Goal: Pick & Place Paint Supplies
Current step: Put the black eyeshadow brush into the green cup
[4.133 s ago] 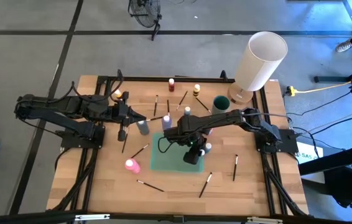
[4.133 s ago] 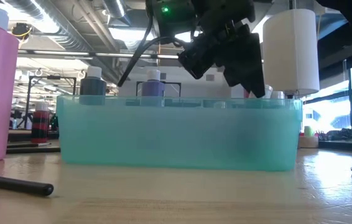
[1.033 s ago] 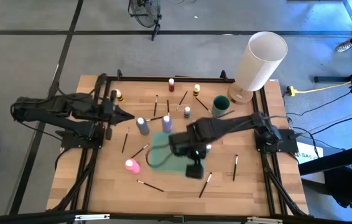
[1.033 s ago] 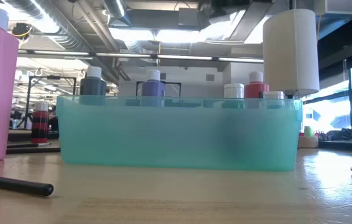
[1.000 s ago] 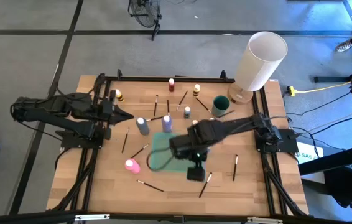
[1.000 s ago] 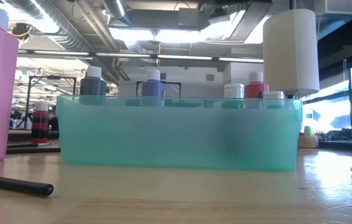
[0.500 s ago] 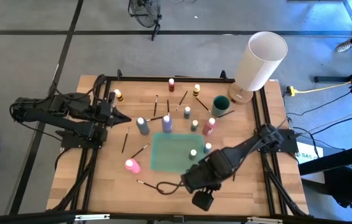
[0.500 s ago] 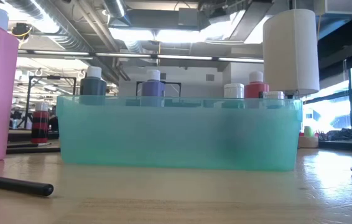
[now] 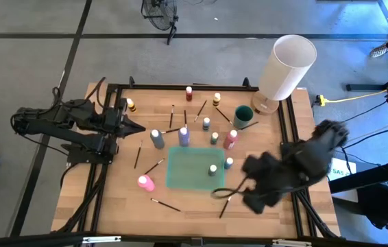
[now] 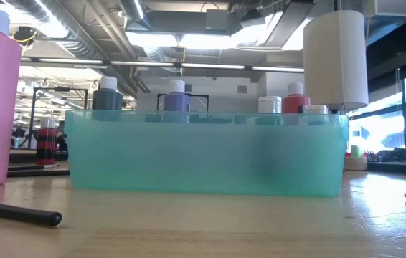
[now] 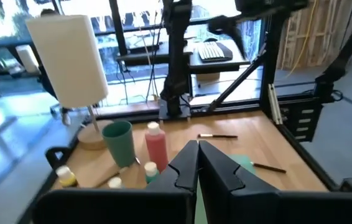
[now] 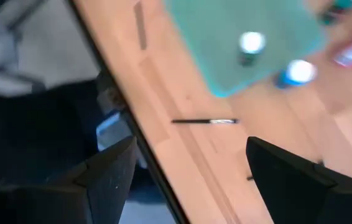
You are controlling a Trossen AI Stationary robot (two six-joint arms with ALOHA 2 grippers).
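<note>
A teal tray (image 9: 180, 171) sits mid-table with one white-capped bottle (image 9: 212, 169) standing in it. Other paint bottles stand on the wood around it: pink (image 9: 144, 182), grey (image 9: 157, 138), purple (image 9: 184, 136), red (image 9: 230, 139), blue (image 9: 228, 162). Thin brushes lie scattered, one (image 9: 226, 204) near the front. My right gripper (image 9: 252, 199) hangs open and blurred above the table's near right part, empty; its wrist view shows the fingers (image 12: 114, 168) wide apart over the brush (image 12: 204, 121). My left gripper (image 9: 136, 125) waits shut at the left, touching nothing.
A tall white cylinder (image 9: 286, 68) stands at the far right corner, a dark green cup (image 9: 242, 115) beside it. More bottles (image 9: 188, 92) and brushes (image 9: 201, 108) lie along the far side. The table's near right part is below my right gripper.
My right gripper has swung away from above the tray, first toward the near edge, then toward the right edge, rising and turning as it went; its fingers stay open. The white-capped bottle now shows standing in the tray.
</note>
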